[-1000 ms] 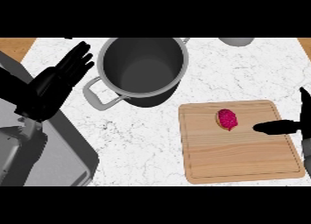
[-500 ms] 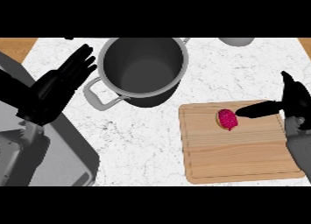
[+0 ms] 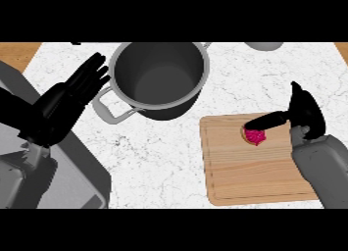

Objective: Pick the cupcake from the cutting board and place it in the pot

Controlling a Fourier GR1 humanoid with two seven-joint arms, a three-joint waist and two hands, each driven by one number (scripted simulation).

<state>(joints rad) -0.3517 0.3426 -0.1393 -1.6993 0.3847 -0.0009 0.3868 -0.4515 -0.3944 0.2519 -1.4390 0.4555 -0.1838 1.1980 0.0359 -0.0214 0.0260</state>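
A white marbled bench [image 3: 162, 162] carries everything. A grey pot [image 3: 160, 73] with a side handle stands at twelve o'clock, and a wooden cutting board [image 3: 256, 169] lies at four o'clock. The left hand [image 3: 68, 100] rests at nine o'clock, fingers straight and pointing up beside the pot. The right hand [image 3: 301, 113] hangs over the board's upper right edge, open, its thumb reaching toward nine o'clock and touching the pink cupcake [image 3: 256, 137], which lies on the board's upper part.

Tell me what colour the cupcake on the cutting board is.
Bright pink-magenta; the cupcake shows in the head view.
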